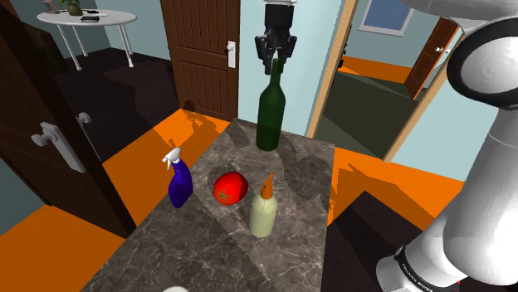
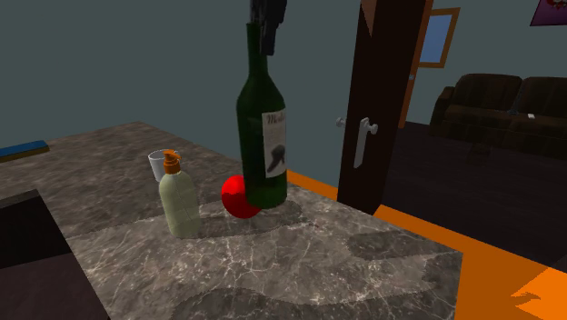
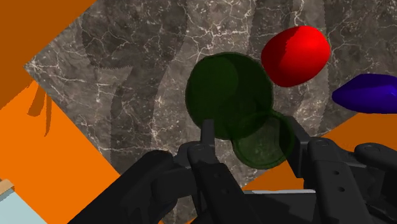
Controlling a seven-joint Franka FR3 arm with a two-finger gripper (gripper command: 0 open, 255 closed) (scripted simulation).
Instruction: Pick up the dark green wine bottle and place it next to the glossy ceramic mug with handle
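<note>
The dark green wine bottle stands upright near the far end of the marble counter; whether its base rests on the surface I cannot tell. My gripper comes down from above and is open around the top of its neck. In the second exterior view the bottle shows a white label, with the open gripper at its neck. From the wrist, the fingers stand apart around the bottle at its neck, with the gripper right over it. A small pale cup sits behind the cream bottle; a white rim shows at the counter's near end.
A red tomato, a blue spray bottle and a cream bottle with an orange cap stand mid-counter. Orange floor surrounds the counter. Dark wooden doors stand behind and to the shoulder view's left.
</note>
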